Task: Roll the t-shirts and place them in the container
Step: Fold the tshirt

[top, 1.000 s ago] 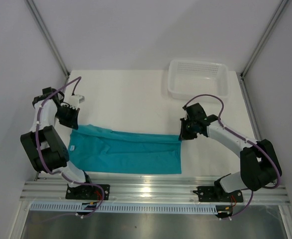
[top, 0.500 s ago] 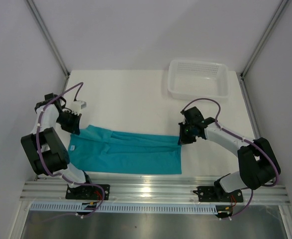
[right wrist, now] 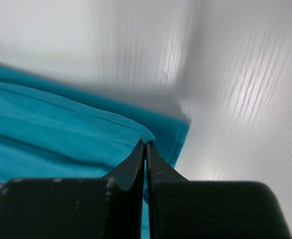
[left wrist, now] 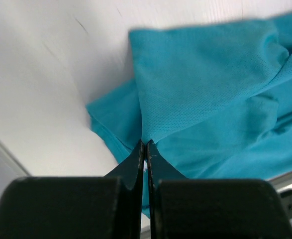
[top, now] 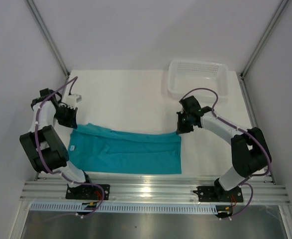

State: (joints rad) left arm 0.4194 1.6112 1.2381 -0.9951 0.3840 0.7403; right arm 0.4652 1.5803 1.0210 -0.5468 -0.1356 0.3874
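Both clenched on cloth: left end effector (left wrist: 145, 145) pinches the far left corner of the teal t-shirt (top: 128, 154), right end effector (right wrist: 146, 145) its far right hem corner. The t-shirt lies as a long folded band across the near tabletop (top: 131, 94); white basket (top: 171, 82) far right, well apart.

White table (top: 136, 94), pale walls (top: 150, 30), perhaps aluminium rail (top: 155, 191) in front

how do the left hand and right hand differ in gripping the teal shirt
The left hand pinches the t-shirt at its neck-label end; the right hand pinches the opposite, hemmed end. The left arm is folded tight; the right arm stretches out. Both are shut on the shirt's far edge.
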